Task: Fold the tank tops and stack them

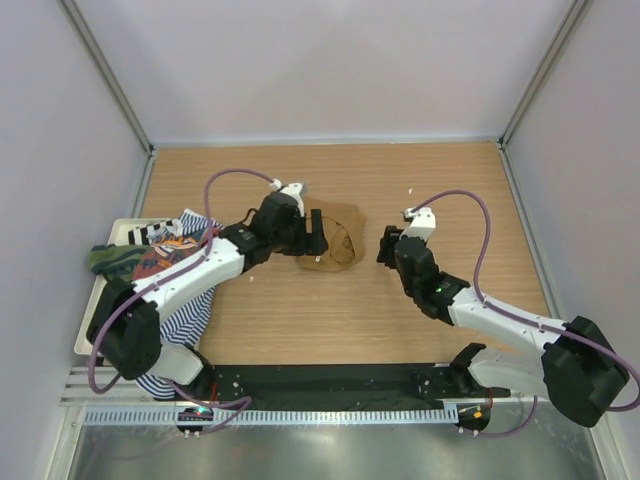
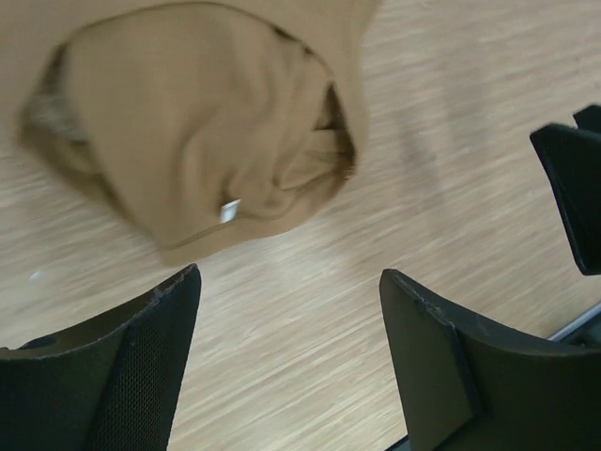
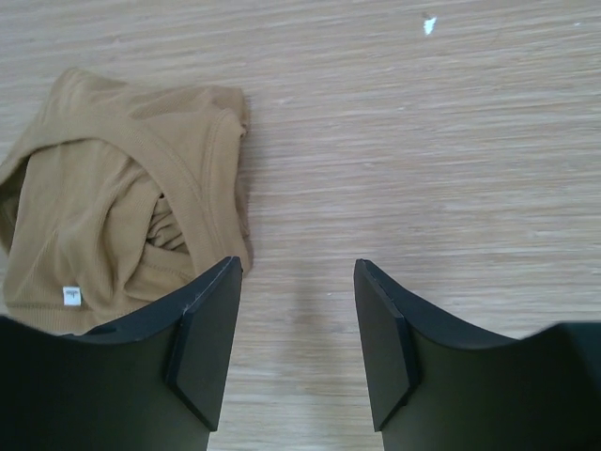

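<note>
One plain tan-brown cloth tank top (image 1: pixel 338 243) lies crumpled on the wooden table (image 1: pixel 400 320), between the two grippers.
Its soft fabric is bunched into a rumpled heap, straps folded across it, with a small white label (image 2: pixel 228 210) showing. The left gripper (image 2: pixel 291 319) and right gripper (image 3: pixel 296 329) both hang spread and empty, just beside it.
</note>
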### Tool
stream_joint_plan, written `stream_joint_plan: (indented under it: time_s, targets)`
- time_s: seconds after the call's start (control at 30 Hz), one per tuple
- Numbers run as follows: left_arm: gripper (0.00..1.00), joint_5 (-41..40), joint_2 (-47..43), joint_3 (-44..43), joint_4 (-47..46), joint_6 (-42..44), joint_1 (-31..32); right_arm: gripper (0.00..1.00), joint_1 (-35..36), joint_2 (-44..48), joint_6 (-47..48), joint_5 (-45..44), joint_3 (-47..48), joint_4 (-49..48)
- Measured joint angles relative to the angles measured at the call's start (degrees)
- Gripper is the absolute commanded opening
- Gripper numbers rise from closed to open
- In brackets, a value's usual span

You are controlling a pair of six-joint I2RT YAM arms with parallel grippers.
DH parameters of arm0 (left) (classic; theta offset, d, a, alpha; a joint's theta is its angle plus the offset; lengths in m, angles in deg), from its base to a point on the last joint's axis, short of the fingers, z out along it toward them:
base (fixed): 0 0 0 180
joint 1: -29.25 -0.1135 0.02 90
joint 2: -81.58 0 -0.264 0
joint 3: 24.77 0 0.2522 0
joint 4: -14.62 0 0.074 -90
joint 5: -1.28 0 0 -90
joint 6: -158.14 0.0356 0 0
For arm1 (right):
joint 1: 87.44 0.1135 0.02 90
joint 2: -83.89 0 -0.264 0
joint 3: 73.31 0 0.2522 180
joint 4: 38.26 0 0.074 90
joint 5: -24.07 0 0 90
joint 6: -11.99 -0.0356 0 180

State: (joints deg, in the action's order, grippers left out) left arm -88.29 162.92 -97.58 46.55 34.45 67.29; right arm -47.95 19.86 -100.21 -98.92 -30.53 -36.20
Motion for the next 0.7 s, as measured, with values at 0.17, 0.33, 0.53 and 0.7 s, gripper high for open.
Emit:
stream_joint_plan:
  time_s: [0.17,0.33,0.53,0.7]
  targets:
    - [0.72,3.5,11.4,-5.7,-5.6,1.4,5.4,0.57,-0.3,8.7,-1.4,-6.4,-4.5,0.7]
    - [0.63,5.7,22.1,-12.5,-6.7,1.4,7.7,0.57,-0.6,20.9,-3.8,-14.4,-9.4,1.5]
    - [0.61,5.6,32.3,-23.8,-2.1,1.2,7.8,0.57,-0.6,25.2,-4.9,-17.6,-12.2,1.6]
    - [0.55,5.2,36.0,-28.9,3.3,1.1,7.8,0.57,-0.6,23.9,-5.0,-17.6,-12.2,1.7]
